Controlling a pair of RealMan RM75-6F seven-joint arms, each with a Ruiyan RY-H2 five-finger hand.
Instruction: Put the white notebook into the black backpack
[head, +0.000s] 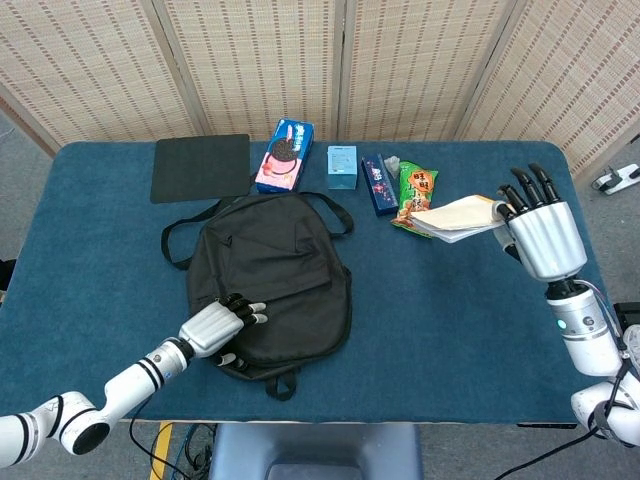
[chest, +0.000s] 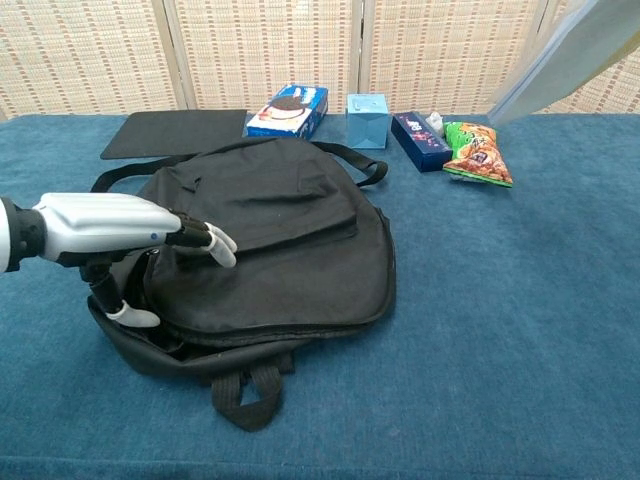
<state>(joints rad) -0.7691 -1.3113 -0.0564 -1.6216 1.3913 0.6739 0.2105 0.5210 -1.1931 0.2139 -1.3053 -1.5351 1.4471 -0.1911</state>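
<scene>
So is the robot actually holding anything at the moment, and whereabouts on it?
Yes: its right hand holds the white notebook by one end, lifted off the table. Its left hand is only reaching its thumb into the black backpack's open mouth.

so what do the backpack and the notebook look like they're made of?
Black backpack: looks like matte woven fabric, likely nylon or polyester; it sags and creases, with a zip line and webbing straps. White notebook, held by the right hand: thin paper pages, bending slightly; cover material unclear.
</scene>
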